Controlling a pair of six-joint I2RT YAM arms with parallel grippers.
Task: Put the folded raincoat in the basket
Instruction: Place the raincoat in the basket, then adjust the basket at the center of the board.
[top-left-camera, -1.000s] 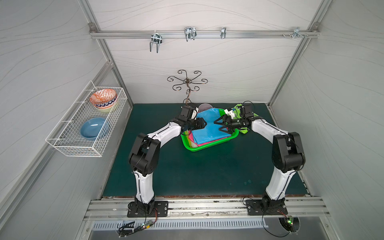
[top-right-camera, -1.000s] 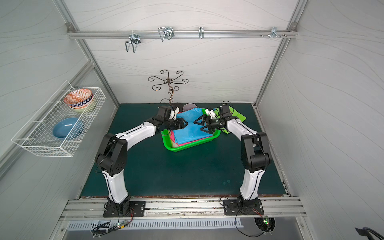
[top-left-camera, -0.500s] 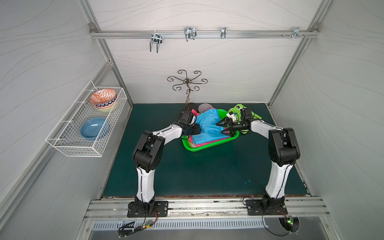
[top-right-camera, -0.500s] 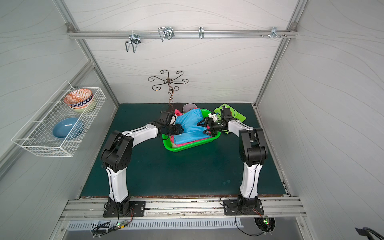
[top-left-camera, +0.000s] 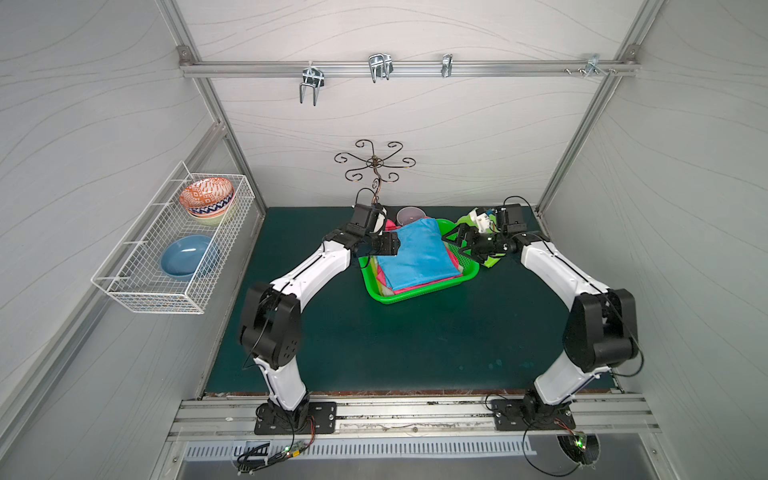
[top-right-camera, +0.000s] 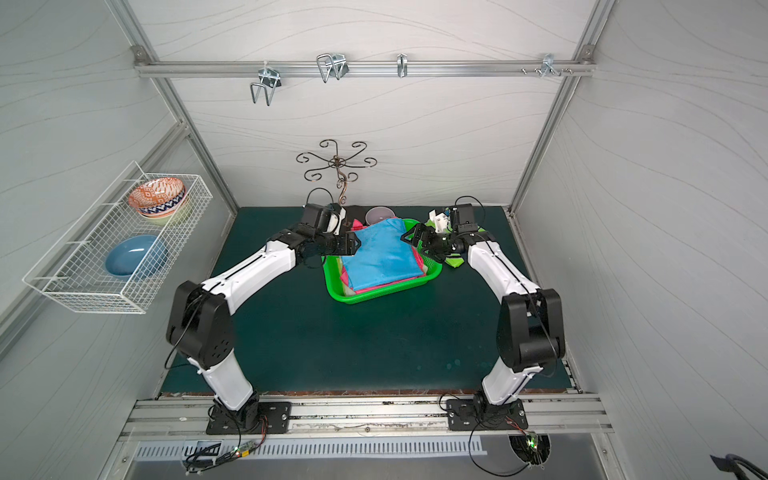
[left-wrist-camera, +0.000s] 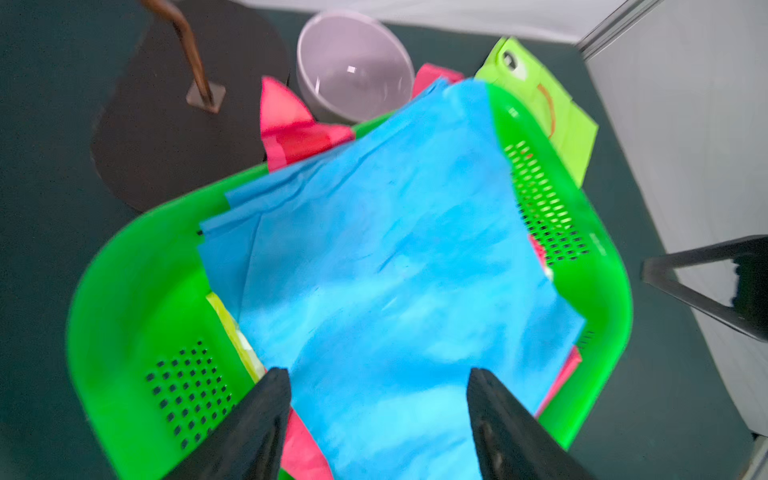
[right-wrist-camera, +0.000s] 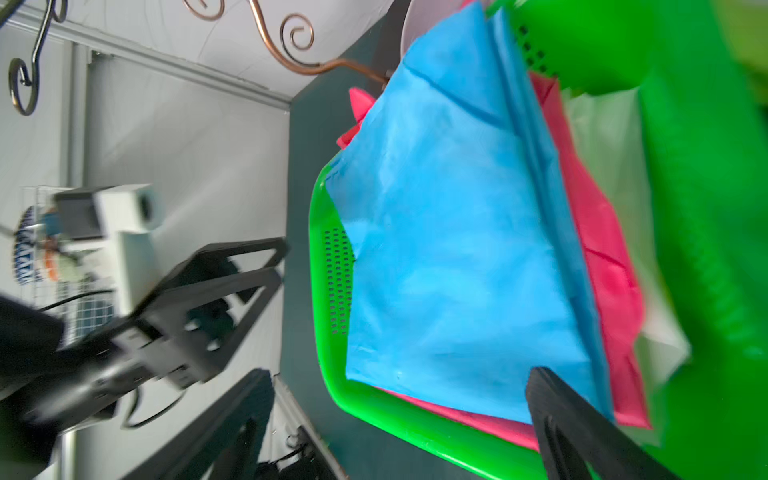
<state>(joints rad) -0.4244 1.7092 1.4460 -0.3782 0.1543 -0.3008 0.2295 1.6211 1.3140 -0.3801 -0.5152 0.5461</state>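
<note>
Left gripper (left-wrist-camera: 378, 374) sits at the left edge of the basket (top-left-camera: 415, 296), its jaws well apart and closed on nothing; in the left wrist view the two black fingers (left-wrist-camera: 266, 415) stand on either side of the near edge of the blue folded raincoat (top-left-camera: 419, 253). Right gripper (top-left-camera: 455, 245) hovers at the basket's right edge with its jaws spread wide and nothing between them.

The blue raincoat lies flat in the bright green basket, on top of a stack: a pink folded sheet (right-wrist-camera: 598, 232) shows under it, and a pale, nearly white one (right-wrist-camera: 615, 166) lies lower down. The blue raincoat's far corner covers the basket's far rim, close to a pale bowl (top-left-camera: 409, 215).

A lime-green folded item with a frog face (left-wrist-camera: 552, 120) lies on the dark green tabletop (top-left-camera: 415, 345), just beside the basket on its right. A copper wire stand (top-left-camera: 375, 164) rises behind the basket. On the left wall a white wire rack (top-left-camera: 124, 286) holds a blue bowl (top-left-camera: 187, 254) and a patterned bowl (top-left-camera: 206, 197).
</note>
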